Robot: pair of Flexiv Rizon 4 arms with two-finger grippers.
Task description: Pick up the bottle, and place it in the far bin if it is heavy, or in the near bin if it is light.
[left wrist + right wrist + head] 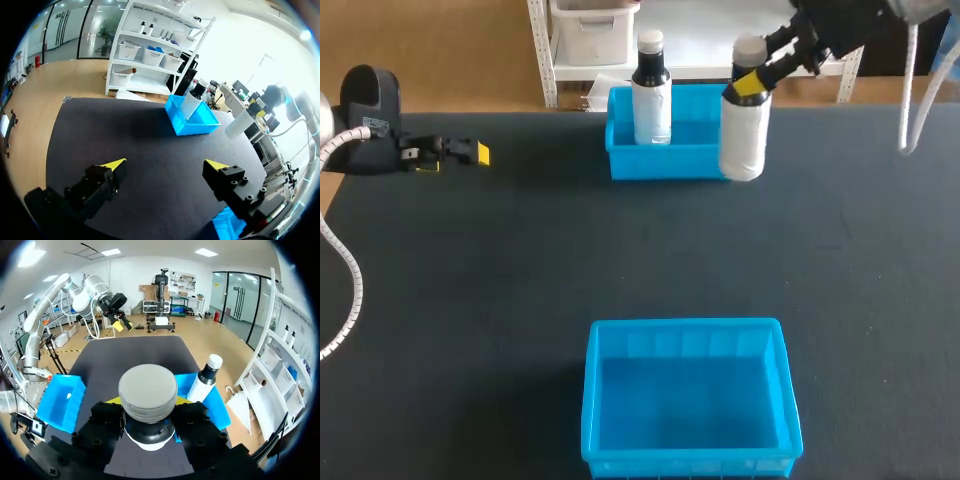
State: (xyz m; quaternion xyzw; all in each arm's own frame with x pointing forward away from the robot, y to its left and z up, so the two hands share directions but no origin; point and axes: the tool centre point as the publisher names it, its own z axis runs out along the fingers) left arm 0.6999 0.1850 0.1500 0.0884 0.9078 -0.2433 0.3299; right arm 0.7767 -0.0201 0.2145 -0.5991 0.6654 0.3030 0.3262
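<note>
A white bottle [743, 130] with a grey cap [148, 391] hangs tilted in the air at the right end of the far blue bin [665, 158]. My right gripper [752, 84] is shut on its neck just below the cap, and the yellow fingertips [112, 401] show on either side of it. A second bottle [651, 95], with a dark neck and a white cap, stands upright inside the far bin. The near blue bin [688, 400] holds nothing. My left gripper [460, 152] stands open low over the table's far left, with nothing between its fingers [114, 165].
A wide stretch of dark table [620, 250] lies between the two bins. A white cable [345, 270] from my left arm loops along the table's left edge.
</note>
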